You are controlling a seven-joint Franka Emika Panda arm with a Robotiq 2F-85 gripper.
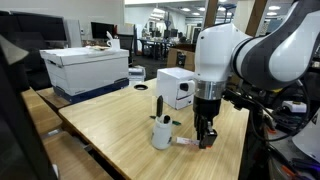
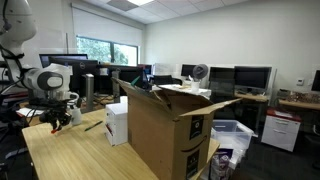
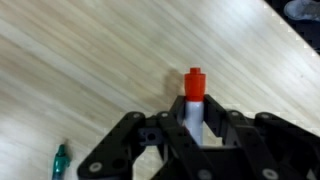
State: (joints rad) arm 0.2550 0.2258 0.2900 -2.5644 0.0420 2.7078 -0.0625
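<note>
An open-plan office with desks and monitors lay behind a pale wooden tabletop. The end effector hung straight down with its tips at the wood, near the tabletop's edge. In the wrist view its fingers pressed on either side of a marker, white with a red cap, so it looked clenched on the marker. The marker's long axis ran out from between the fingers across the wood, white end leading, and in an exterior view it pointed towards a white bottle standing just beside it. A green pen lay apart from them on the wood. A white box sat farther back.
</note>
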